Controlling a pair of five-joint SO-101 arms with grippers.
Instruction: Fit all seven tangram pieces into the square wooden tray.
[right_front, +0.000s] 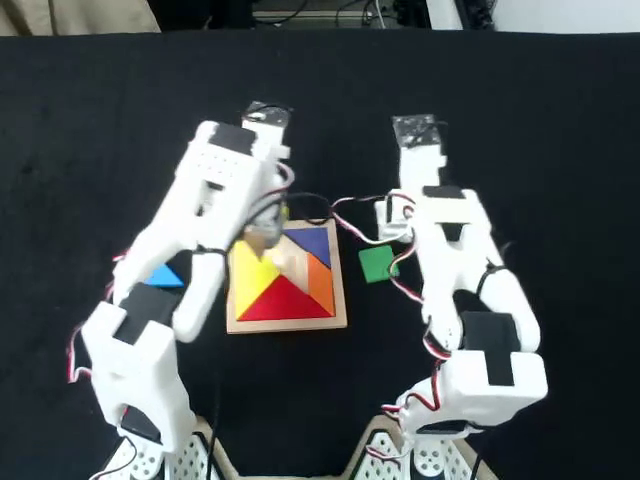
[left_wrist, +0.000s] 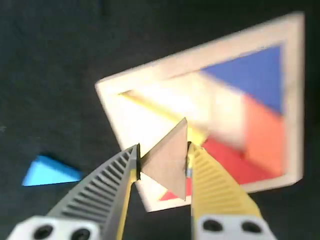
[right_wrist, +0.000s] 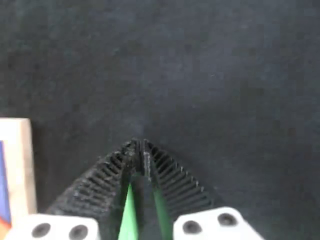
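4 coloured pieces (right_front: 285, 298) in the wooden tray (right_front: 286, 325); blue triangle (right_front: 165, 277) and green square (right_front: 377, 263) on the cloth (right_front: 520, 100) either side. Left gripper (left_wrist: 162, 150) clamped on a pale triangle (left_wrist: 167, 162) above the tray. Right gripper (right_wrist: 138, 147) closed, tips together, over the cloth.

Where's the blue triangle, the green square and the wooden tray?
blue triangle (left_wrist: 50, 171): left wrist view, middle of its face.
green square (right_front: 376, 264): high view, its middle.
wooden tray (right_front: 290, 324): high view, bare rim.

tray (right_front: 287, 325): part-filled | tan triangle (left_wrist: 167, 157): held above | green piece (right_front: 377, 263), cyan piece (right_front: 165, 276): outside
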